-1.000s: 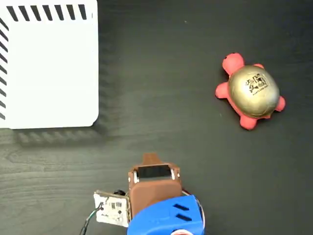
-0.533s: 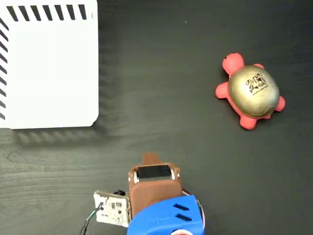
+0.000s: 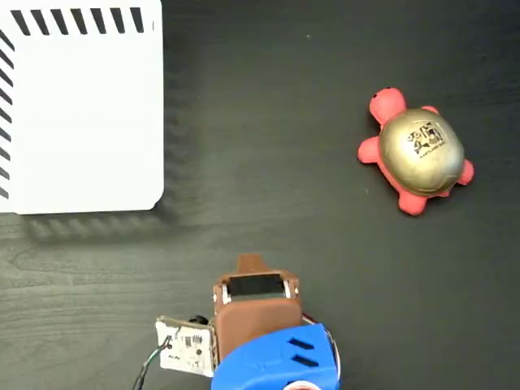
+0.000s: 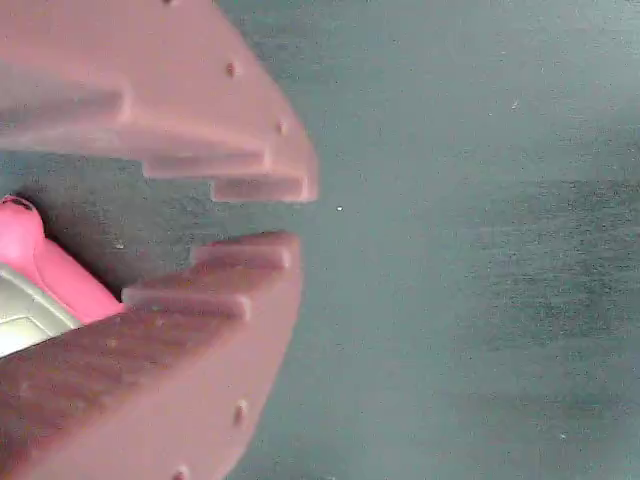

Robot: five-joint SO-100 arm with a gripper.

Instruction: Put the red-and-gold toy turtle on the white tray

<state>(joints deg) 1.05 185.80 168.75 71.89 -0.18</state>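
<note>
Brown plastic fills the left of the wrist view, where the gripper (image 4: 300,215) is seen with its toothed jaws nearly together, a narrow gap left between the tips and nothing held in it. Behind the lower jaw a sliver of pink and pale gold is glimpsed, which can be identified as part of the toy turtle.

No change is found across the last second: in the fixed view the arm (image 3: 260,333) is parked at the same spot at the lower edge, and nothing on the black worktop (image 3: 268,146) has been shifted. The task is therefore judged not yet begun.

Up and to the right of the arm, well apart from it, the red-and-gold toy turtle (image 3: 414,153) is seen lying on the bare worktop, shell up, untouched. Up and to the left of the arm, about as far off, the white tray (image 3: 81,114) is set in the corner with nothing on it. A reach toward the turtle, with the jaws opened wider, would be called for first.
</note>
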